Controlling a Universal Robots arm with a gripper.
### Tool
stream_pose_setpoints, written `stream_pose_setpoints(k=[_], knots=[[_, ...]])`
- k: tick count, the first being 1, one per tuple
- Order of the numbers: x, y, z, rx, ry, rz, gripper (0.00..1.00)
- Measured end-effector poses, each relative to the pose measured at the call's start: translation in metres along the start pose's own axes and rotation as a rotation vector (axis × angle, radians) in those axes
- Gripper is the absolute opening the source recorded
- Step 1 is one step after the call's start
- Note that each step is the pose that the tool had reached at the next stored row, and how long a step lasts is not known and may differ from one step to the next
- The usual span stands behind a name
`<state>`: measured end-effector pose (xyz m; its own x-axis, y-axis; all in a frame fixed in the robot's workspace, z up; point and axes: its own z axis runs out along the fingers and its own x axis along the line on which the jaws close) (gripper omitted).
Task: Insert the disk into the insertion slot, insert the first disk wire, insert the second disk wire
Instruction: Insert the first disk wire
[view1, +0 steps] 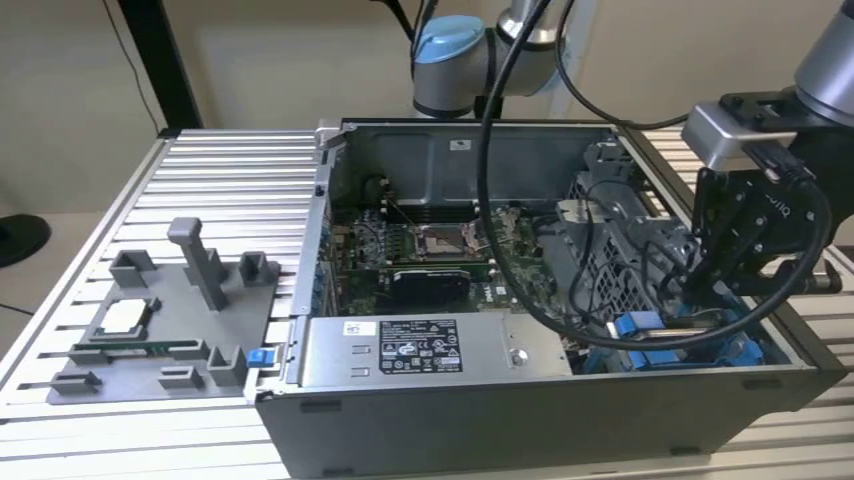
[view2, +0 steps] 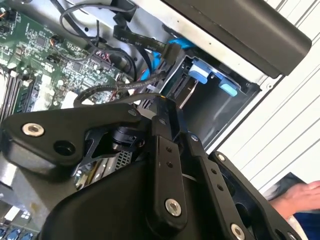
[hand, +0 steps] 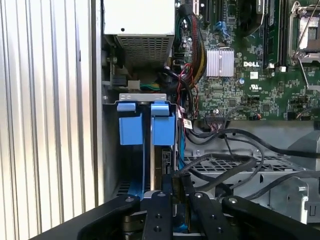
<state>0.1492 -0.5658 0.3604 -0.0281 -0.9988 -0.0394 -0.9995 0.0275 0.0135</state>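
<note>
Working at the lower right of the exterior view, the black two-fingered claw (view1: 707, 298) reaches into the open grey metal computer case (view1: 534, 410).

Read left to right, the first wrist view gives the state of the work. The grey metal insertion slot with bright blue plastic rails and tabs (hand: 131, 127) sits at centre left of the frame. The flat silver-grey disk in its blue carrier (hand: 166, 160) appears already seated edge-on inside it. At bottom centre the claw's tips are drawn almost together and seem pinched on the end of a black disk wire (hand: 225, 159), just beside the disk's end.

I judge the disk step done and a wire insertion in hand; which of the two wires, I cannot tell. The move calls, I think, for holding the plug square to the disk's socket and pushing straight. It must also stay clear of the loose black cables (hand: 272, 140) crowding the right of the frame.

Across the exterior view, a ribbed aluminium tabletop (view1: 80, 420) carries a grey plastic fixture tray (view1: 174, 330) at left. Next comes the case, with its green motherboard (view1: 427, 250), a grey box with a black-and-white sticker (view1: 414, 350) and a perforated grey metal cage (view1: 614, 260). Behind stands a plain beige wall (view1: 267, 60), with a black post (view1: 160, 60) at upper left.
</note>
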Motion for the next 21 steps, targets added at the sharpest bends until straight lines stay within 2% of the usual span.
stream_pose_setpoints(k=[7, 10, 14, 21], knots=[[0.0014, -0.0074, 0.0048, 0.0038, 0.0013, -0.008, 0.0], [0.0016, -0.0077, 0.006, 0.0044, 0.0048, -0.009, 0.0], [0.0031, -0.0085, 0.007, 0.0054, 0.0051, -0.012, 0.0], [0.0037, -0.0093, 0.0097, 0.0076, 0.0103, -0.015, 0.0]])
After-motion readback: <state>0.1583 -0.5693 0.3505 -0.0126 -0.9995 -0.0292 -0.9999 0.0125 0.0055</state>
